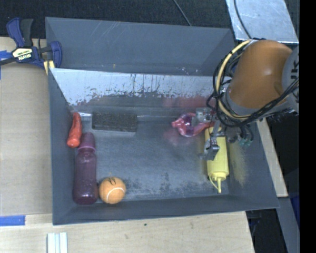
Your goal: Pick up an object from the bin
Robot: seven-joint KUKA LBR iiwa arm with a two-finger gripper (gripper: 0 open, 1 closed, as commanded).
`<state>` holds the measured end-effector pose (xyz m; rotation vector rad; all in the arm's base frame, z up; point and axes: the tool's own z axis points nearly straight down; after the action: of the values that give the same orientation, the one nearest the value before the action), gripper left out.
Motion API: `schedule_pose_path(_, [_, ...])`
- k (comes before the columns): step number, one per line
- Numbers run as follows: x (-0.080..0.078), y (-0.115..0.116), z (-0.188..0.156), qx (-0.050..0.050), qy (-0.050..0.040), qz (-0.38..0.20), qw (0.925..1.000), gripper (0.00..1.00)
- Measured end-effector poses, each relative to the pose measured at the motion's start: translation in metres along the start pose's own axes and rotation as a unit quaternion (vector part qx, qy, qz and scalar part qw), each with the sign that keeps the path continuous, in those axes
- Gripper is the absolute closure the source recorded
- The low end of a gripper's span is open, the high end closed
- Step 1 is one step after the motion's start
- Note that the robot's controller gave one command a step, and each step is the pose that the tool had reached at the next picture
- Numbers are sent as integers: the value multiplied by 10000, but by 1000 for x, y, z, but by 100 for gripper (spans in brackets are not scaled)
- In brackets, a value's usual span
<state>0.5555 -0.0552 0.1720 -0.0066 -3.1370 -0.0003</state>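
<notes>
Camera view puts hand [213, 145], perhaps, over yellow bottle [219, 167] in scuffed bin [158, 157].

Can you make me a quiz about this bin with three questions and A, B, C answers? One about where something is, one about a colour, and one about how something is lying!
1. Where is the orange ball?
A. Beside the dark red bottle, in the near left corner of the bin
B. In the middle of the floor
C. Up on the back wall

2. What colour is the squeeze bottle under the gripper?
A. Green
B. Yellow
C. Blue

3. How is the dark red bottle placed?
A. Standing upright
B. Hanging in the air
C. Lying flat along the left wall

Answers:
1 A: the ball sits right next to that bottle's near end, by the corner.
2 B: the bottle on the right, below the arm, is plainly yellow.
3 C: its whole length stretches along the floor beside the left wall.
</notes>
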Motion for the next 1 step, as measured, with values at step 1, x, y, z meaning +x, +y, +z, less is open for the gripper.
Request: schedule_pose_path(1, [-2, 0, -5, 3, -41, -13, 10000, 0])
